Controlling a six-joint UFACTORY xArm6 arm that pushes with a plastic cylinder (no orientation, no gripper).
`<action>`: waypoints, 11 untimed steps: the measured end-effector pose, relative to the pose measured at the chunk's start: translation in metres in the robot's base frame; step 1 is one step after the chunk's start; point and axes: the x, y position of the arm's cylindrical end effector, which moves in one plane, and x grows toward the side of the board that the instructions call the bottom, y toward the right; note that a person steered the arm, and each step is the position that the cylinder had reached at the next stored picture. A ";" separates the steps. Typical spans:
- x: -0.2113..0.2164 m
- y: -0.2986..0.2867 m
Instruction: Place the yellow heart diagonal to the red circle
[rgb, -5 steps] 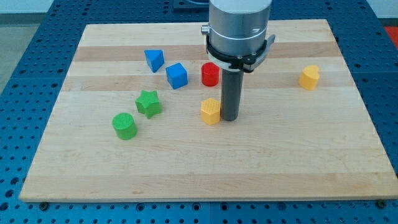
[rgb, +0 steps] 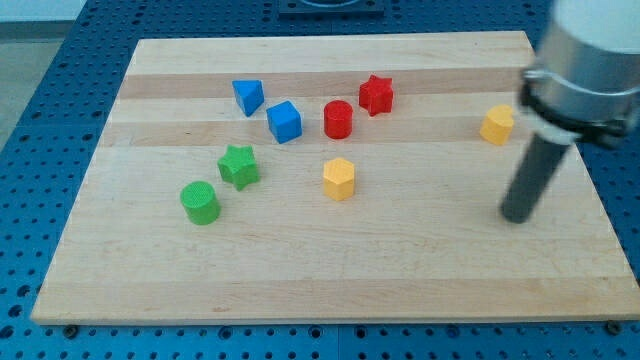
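Since the yellow heart (rgb: 496, 125) sits well to the view's right of the red circle (rgb: 338, 119), almost level with it, no diagonal exists yet. My tip (rgb: 517, 215) is farther right of the red circle and lower, apart from the heart, which lies toward the view's top and slightly left of it. No pincer fitted: bare rod, nothing held. Likely need: get round to the heart's right side, then push left. Red star (rgb: 376, 95) sits upper right of the red circle, yellow hexagon (rgb: 339, 179) directly below on the bench (rgb: 420, 280).
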 end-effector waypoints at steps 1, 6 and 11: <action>-0.056 0.053; -0.147 0.004; 0.001 -0.112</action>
